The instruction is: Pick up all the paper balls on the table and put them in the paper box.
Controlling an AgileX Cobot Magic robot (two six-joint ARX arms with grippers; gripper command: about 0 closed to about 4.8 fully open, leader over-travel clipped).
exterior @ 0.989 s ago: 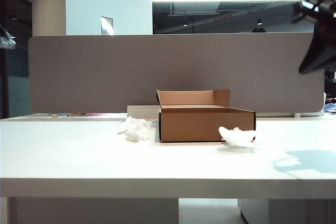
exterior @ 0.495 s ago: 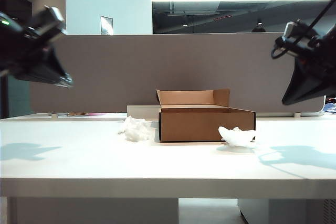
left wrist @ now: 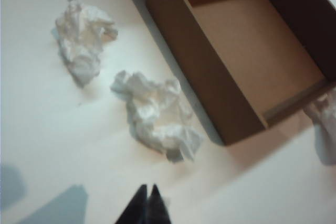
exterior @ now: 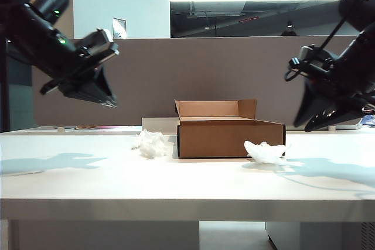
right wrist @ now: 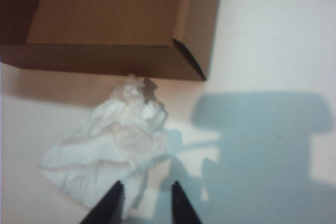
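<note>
Pressing tight together, the left fingers (left wrist: 147,206) were shut with nothing in them, and they hung in the air above the bench (exterior: 88,180), off to the left of the paper box (exterior: 231,139). The right fingers (right wrist: 177,203) stood a little apart and held nothing, and they hung low over the paper ball (right wrist: 113,145) that lay just beside the box's right front corner. Two more paper balls lay on the bench on the left side of the box. The nearer ball (left wrist: 157,116) sat close by the box's wall, and the farther ball (left wrist: 84,38) sat a bit away from it. All three looked very light and soft, so I think they would squash easily and not break. They were lumpy, so the fingers should open wide and pinch the fat middle, not a thin loose corner that could slip out. The box looked bare inside, with only its brown floor showing, so no ball was in it yet.
</note>
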